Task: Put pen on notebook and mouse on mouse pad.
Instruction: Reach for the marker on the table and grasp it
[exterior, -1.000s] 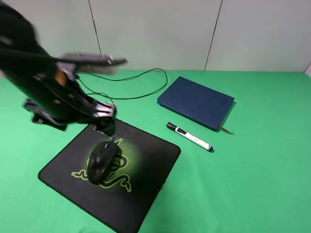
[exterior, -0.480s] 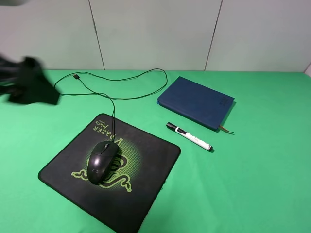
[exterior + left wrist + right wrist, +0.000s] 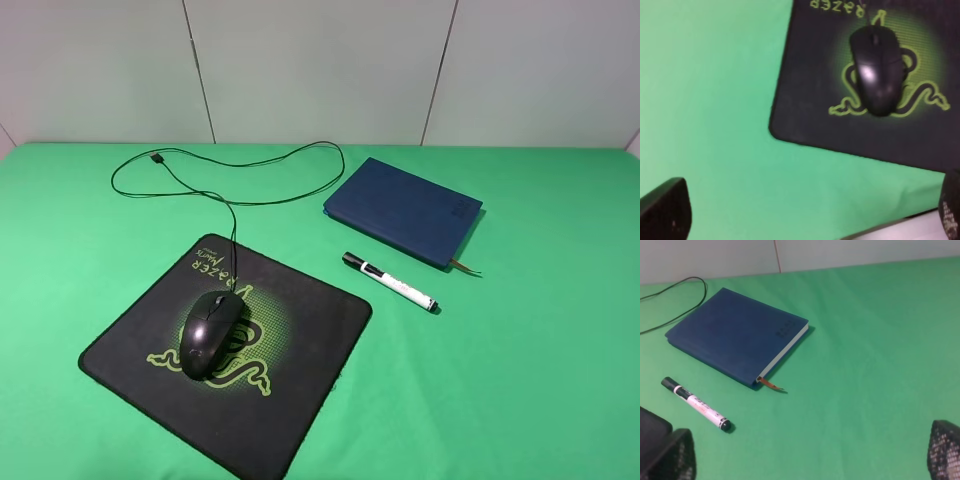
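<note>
Targeting pen (image 3: 390, 282); logging mouse (image 3: 208, 333) as already seated mid mouse pad (image 3: 310, 350), lower left of high view.
Finding pen lying on green cloth (image 3: 520, 380) centre-right, just below notebook (image 3: 403, 210), apart from it. Reading left gripper (image 3: 805, 215) and right gripper (image 3: 810, 455) as spread wide, empty. Recommending right-side approach: aligning jaws across barrel, closing at mid-length, lifting clear of cover edge, setting down flat mid-cover.

Left pincer (image 3: 807, 214) and right pincer (image 3: 807, 454) both spread wide apart.
</note>
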`<state>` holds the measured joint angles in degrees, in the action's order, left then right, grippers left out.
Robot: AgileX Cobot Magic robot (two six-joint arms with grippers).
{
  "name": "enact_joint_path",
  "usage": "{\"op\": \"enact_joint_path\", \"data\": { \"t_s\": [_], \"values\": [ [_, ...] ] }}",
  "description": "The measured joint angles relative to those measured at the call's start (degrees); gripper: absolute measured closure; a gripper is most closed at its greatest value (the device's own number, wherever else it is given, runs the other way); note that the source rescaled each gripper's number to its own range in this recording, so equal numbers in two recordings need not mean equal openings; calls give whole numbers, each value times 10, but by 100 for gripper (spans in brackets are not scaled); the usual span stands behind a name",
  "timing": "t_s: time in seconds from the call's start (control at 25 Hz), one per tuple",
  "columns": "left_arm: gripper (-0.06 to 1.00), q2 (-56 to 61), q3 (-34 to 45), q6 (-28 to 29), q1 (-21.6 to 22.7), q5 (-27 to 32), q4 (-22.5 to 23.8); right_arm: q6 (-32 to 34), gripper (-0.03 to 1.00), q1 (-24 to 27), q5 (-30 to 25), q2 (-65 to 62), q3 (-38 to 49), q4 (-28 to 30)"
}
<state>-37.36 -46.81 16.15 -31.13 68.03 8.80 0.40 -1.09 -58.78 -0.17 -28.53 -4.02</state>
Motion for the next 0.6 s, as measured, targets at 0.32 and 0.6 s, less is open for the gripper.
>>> {"op": "enact_joint_path", "data": {
  "t_s": [0.32, 0.6],
  "values": [
    [-6, 154, 121, -145, 162, -39, -74, 0, -3, 0, 0, 0, 0, 0],
    [-6, 290, 185, -224, 251, -71, -108, 0, -3, 0, 0, 0, 0, 0]
  ]
}}
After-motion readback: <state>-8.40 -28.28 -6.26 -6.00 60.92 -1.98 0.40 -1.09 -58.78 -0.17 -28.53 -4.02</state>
